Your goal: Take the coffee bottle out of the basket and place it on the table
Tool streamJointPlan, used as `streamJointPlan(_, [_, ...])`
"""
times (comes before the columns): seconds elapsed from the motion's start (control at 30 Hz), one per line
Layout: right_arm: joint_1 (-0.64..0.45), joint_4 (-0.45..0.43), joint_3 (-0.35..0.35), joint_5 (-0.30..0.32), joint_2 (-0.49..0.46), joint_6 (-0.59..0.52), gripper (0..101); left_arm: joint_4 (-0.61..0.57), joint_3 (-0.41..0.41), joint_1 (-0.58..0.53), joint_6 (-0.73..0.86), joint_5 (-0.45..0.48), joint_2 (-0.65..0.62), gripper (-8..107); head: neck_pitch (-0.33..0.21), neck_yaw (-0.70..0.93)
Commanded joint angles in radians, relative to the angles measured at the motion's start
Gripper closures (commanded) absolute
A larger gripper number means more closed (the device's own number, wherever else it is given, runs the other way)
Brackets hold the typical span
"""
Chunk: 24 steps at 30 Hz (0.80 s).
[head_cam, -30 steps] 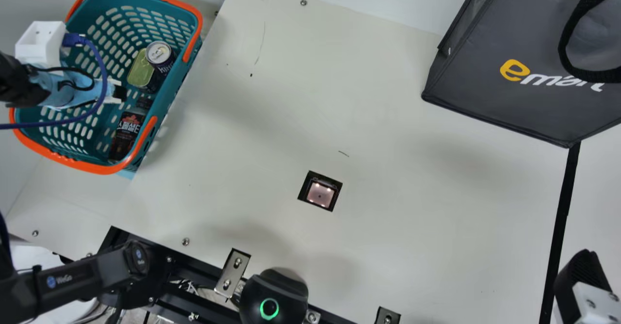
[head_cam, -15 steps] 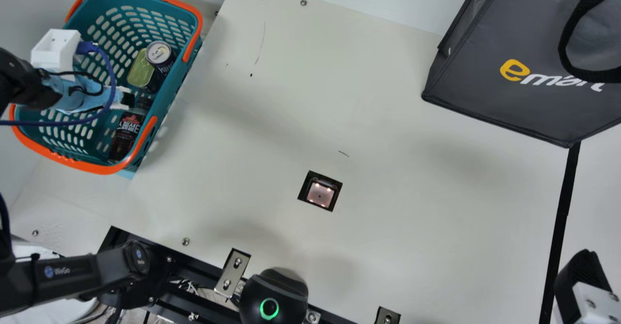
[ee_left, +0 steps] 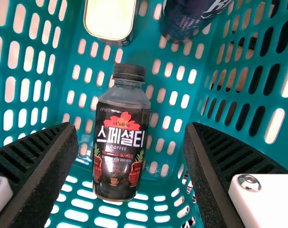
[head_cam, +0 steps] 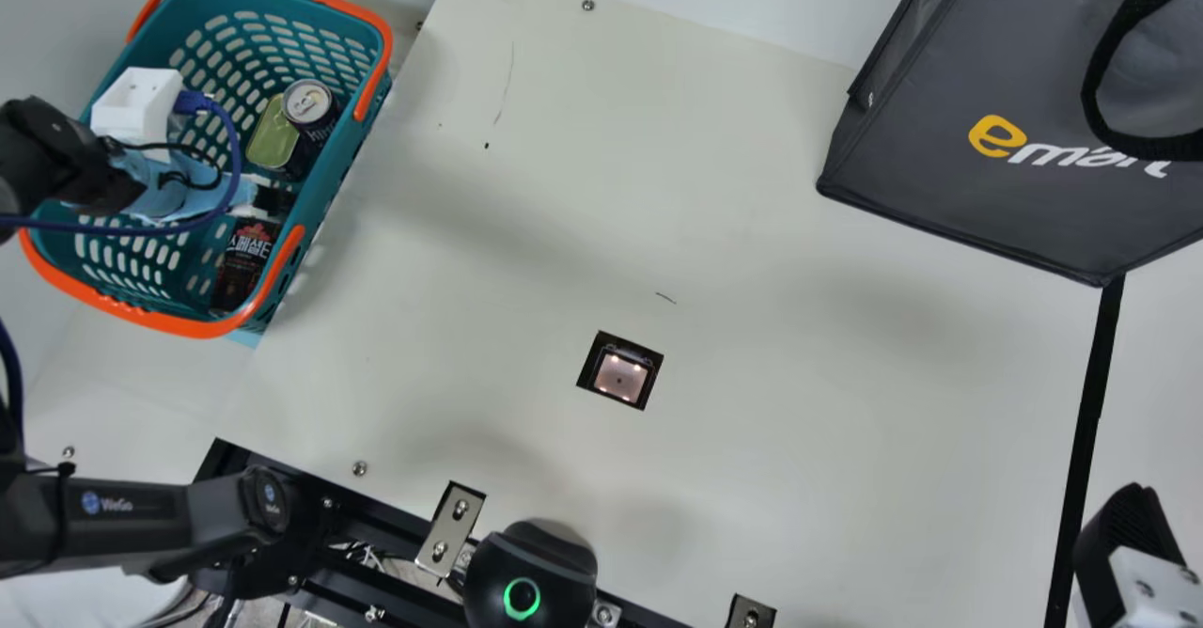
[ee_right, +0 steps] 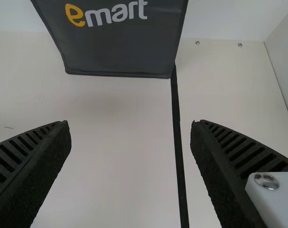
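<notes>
The left hand (head_cam: 273, 200) is down at the teal basket (head_cam: 158, 320), its two ribbed fingers spread wide and holding nothing. In the left wrist view, the coffee bottle (ee_left: 119, 147) appears between those fingers, with a gap on either side. It is inside the basket, lying with its label in plain sight and its black cap (ee_left: 129, 72) toward a flat tin (head_cam: 273, 137) and a dark drink can (head_cam: 310, 113). The can stands with its silver top up (it partly overlaps the tin in the main view).

A white block (head_cam: 137, 105) and a blue cable (head_cam: 226, 125) ride on the left arm. The basket is at the left end of the cream counter (head_cam: 526, 224), and a large dark grey bag (head_cam: 940, 158) is toward the other end.

The right hand (head_cam: 1132, 534) is also open, with nothing in its grip, by the black strip (head_cam: 1090, 402) running along the counter from near the bag. A small lit panel (head_cam: 620, 376) in a black frame sits near the middle.
</notes>
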Motion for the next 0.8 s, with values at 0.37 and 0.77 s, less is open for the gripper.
streamJointPlan(0.37, [0.0,0.0,0.0,0.0,0.0,0.0,10,-0.034,0.023,0.002,0.049,-0.068,0.066,9,-0.026,0.002])
streamJointPlan(0.77, [0.0,0.0,0.0,0.0,0.0,0.0,10,-0.054,0.011,0.03,0.105,-0.122,0.142,9,-0.026,0.002])
